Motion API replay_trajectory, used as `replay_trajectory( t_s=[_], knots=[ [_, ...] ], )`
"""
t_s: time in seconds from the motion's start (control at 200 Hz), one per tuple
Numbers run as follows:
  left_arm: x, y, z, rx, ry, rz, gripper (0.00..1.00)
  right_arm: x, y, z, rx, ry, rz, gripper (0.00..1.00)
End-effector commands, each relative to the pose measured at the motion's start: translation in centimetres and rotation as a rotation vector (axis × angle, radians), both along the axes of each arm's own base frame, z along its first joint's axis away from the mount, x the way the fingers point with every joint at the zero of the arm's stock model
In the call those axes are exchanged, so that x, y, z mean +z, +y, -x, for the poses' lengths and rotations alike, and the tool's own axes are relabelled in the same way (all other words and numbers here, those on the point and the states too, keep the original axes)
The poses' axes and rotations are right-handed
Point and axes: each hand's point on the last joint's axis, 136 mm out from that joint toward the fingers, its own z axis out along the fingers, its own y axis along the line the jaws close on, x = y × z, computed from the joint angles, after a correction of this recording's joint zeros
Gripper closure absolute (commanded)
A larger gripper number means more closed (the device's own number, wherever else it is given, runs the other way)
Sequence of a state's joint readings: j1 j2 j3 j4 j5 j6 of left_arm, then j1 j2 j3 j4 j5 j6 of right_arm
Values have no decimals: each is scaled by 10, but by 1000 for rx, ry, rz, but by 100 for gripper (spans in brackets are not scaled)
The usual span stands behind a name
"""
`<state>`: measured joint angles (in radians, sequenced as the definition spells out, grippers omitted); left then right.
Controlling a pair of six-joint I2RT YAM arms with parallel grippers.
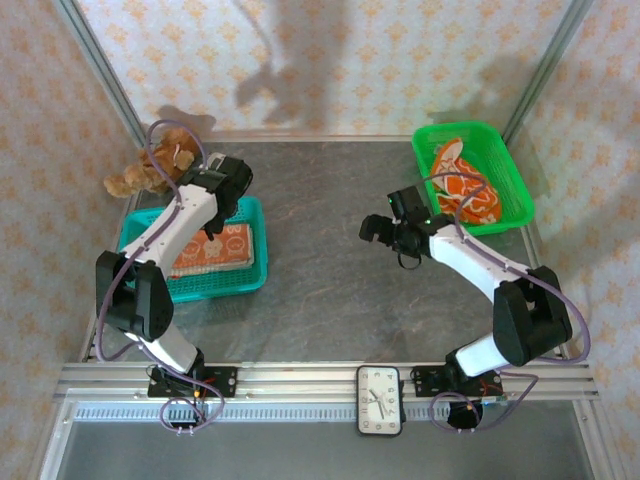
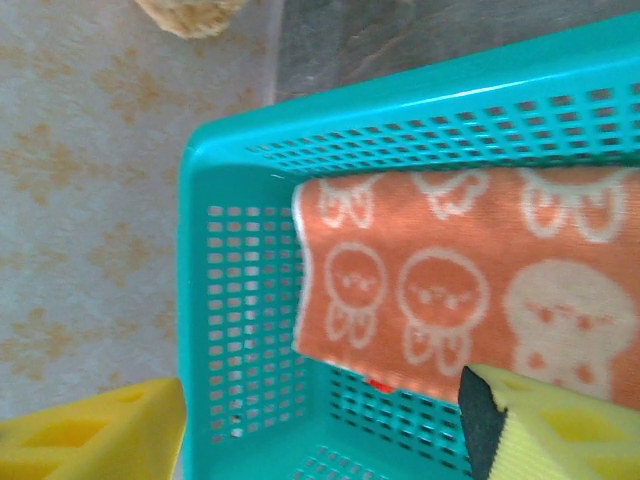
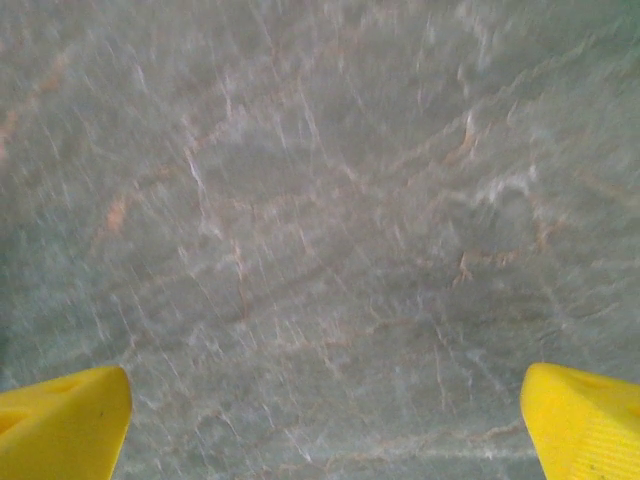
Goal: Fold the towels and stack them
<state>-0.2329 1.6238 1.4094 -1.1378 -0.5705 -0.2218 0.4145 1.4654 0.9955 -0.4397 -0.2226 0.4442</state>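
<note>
Pretty clearly a robot lab booth: aluminium frame posts (image 1: 104, 75) and wallpaper-print panels (image 1: 340, 60) boxing in the grey counter (image 1: 320, 265).

Towel (image 2: 450, 290) cut off at right edge; left arm (image 1: 175, 225) hides part from above. Table (image 3: 320, 200) blurred.

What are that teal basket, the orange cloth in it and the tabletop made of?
Teal basket: likely moulded plastic, with a smooth glossy rim and regular slotted walls. Orange towel: soft matte fabric with a fuzzy-edged cream bunny pattern. Tabletop: grey with pale veins like marble; real stone or a printed surface, I cannot tell.
</note>
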Motion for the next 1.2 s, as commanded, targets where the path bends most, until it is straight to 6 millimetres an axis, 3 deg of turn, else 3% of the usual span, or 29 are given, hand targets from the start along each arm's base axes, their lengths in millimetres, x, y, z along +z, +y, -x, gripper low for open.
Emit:
replay_trajectory(
  t_s=[0.0, 0.195, 0.22, 0.455, 0.57, 0.711, 0.871, 1.051, 1.121, 1.196],
  knots=[
    [17, -22, 1, -8, -109, 210, 23, 34, -18, -22, -76, -94, 94, 1],
    [35, -58, 1, -71, -274, 478, 7, 68, -60, -55, -249, -157, 193, 0],
    [37, -60, 2, -74, -288, 497, 1, 71, -68, -60, -278, -157, 196, 1],
    [42, -73, 8, -95, -347, 600, 0, 82, -142, -102, -504, -145, 283, 2],
    [40, -74, 8, -90, -333, 605, 0, 69, -182, -116, -630, -97, 315, 7],
    [42, -74, 10, -92, -333, 606, 0, 41, -213, -133, -714, -28, 271, 14],
    [43, -72, 15, -82, -345, 607, 0, -5, -227, -144, -748, 105, 263, 20],
    [44, -65, 22, -73, -349, 578, 0, -47, -223, -150, -742, 184, 225, 24],
    [44, -64, 24, -73, -349, 568, 0, -59, -221, -152, -731, 215, 220, 35],
    [44, -62, 25, -68, -347, 559, 0, -66, -217, -153, -712, 234, 201, 68]
  ],
)
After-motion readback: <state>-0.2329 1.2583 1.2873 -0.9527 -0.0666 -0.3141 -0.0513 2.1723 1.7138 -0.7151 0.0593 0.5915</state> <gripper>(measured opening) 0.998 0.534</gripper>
